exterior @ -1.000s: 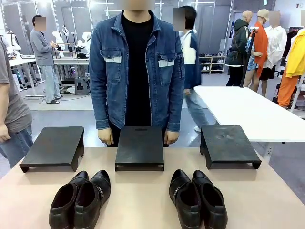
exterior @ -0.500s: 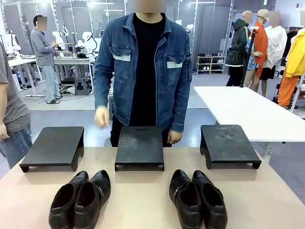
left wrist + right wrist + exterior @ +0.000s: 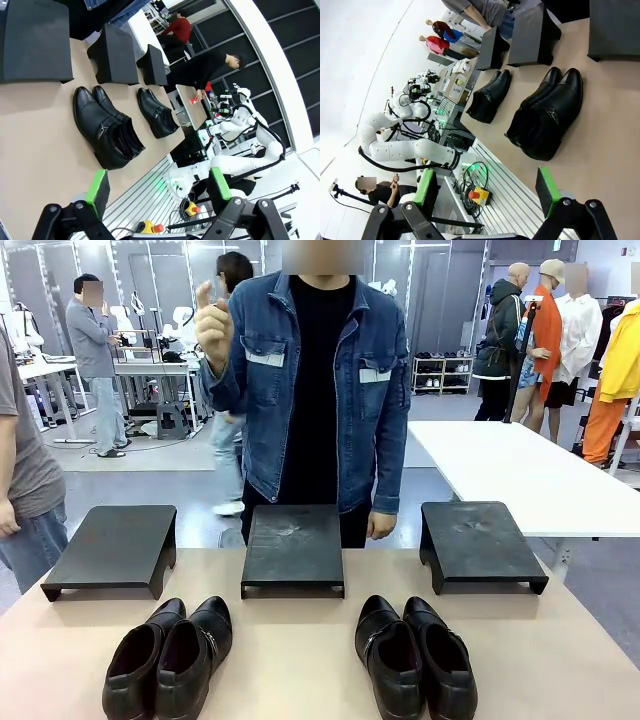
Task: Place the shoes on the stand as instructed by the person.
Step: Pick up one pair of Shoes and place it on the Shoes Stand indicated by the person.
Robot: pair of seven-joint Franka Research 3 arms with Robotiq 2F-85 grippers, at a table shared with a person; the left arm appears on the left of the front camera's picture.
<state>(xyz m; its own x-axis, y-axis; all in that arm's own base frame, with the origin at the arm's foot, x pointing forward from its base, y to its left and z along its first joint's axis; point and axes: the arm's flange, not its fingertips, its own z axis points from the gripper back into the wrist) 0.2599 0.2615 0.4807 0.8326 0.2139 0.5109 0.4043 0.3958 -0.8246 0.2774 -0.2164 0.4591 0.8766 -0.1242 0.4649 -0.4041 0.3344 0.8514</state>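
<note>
Two pairs of glossy black shoes stand on the tan table: a left pair point(image 3: 168, 655) and a right pair point(image 3: 415, 655). Behind them are three low black stands, left point(image 3: 112, 548), middle point(image 3: 293, 548) and right point(image 3: 480, 540). The person point(image 3: 320, 380) in a denim jacket stands behind the middle stand with one hand point(image 3: 213, 325) raised to shoulder height. My left gripper point(image 3: 157, 172) hangs open above the table's near edge, the nearer pair point(image 3: 107, 130) ahead of it. My right gripper point(image 3: 486, 172) is open too, well short of the pair point(image 3: 547, 117) before it.
A white table point(image 3: 520, 475) stands at the back right. A bystander in a grey shirt point(image 3: 25, 490) is at the left edge. Another person point(image 3: 230, 410) walks behind the denim jacket. The table's front edge and an aluminium frame point(image 3: 510, 205) lie under both grippers.
The person has lifted one hand from beside the middle stand up to shoulder height and shifted slightly right. A passer-by has crossed behind. Shoes and stands have not moved.
</note>
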